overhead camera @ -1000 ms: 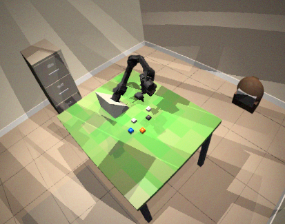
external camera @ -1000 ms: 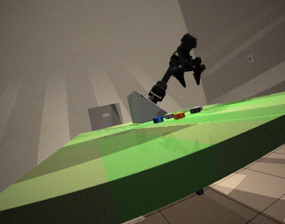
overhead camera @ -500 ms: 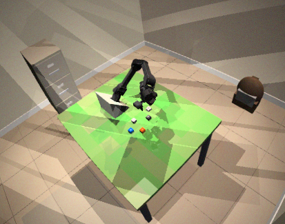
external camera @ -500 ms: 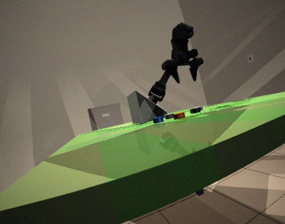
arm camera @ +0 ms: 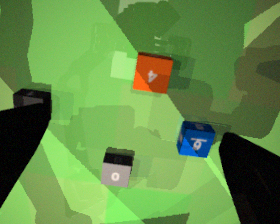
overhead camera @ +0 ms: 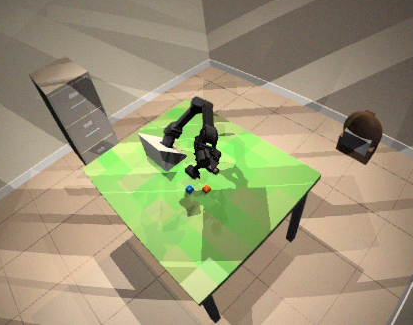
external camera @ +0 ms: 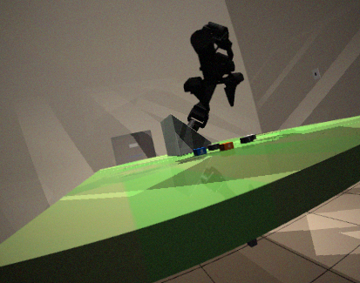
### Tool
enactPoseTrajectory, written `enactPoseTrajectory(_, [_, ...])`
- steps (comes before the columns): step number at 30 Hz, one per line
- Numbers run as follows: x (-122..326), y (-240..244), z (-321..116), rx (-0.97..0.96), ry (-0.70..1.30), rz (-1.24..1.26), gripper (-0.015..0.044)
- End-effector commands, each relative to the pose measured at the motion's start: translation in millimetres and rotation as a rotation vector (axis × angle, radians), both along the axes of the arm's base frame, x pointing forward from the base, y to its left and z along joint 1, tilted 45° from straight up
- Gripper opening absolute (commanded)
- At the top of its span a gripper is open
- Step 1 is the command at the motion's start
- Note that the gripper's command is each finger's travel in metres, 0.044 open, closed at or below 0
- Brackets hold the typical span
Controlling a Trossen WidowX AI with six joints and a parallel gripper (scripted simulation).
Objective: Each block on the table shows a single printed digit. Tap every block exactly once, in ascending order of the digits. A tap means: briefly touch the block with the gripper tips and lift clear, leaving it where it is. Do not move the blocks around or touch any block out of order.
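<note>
Fingers spread wide and holding nothing, your gripper (arm camera: 134, 160) hangs above the table (overhead camera: 249, 212) with the white block (arm camera: 116, 170) between its tips, so read its digit against the orange block (arm camera: 153, 72) and blue block (arm camera: 196, 140) before descending straight.

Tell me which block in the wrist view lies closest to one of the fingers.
The black block. It sits right beside the dark finger at the left edge, while the orange block and the white block lie nearer the middle.
</note>
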State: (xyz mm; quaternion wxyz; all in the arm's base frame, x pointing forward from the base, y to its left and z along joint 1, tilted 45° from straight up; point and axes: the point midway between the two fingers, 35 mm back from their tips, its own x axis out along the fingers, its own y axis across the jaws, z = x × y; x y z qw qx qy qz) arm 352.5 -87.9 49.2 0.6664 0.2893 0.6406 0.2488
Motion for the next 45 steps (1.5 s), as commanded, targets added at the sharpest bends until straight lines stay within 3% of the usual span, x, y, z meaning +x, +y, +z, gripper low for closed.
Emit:
enactPoseTrajectory(1, [1.8, -3.0, -1.8, -0.004, -0.009, 0.004, 0.04])
enactPoseTrajectory(14, [0.2, -3.1, -1.5, -0.004, -0.009, 0.004, 0.04])
enactPoseTrajectory(26, [-116.4, 16.6, 8.8, -0.003, -0.002, 0.004, 0.04])
enactPoseTrajectory(31, [-123.3, 19.0, 8.7, -0.002, -0.002, 0.004, 0.04])
enactPoseTrajectory(38, [-118.5, 74.4, -46.8, 0.0, -0.003, 0.004, 0.0216])
enactPoseTrajectory(45, [-118.8, 76.3, -48.4, 0.0, -0.003, 0.004, 0.0032])
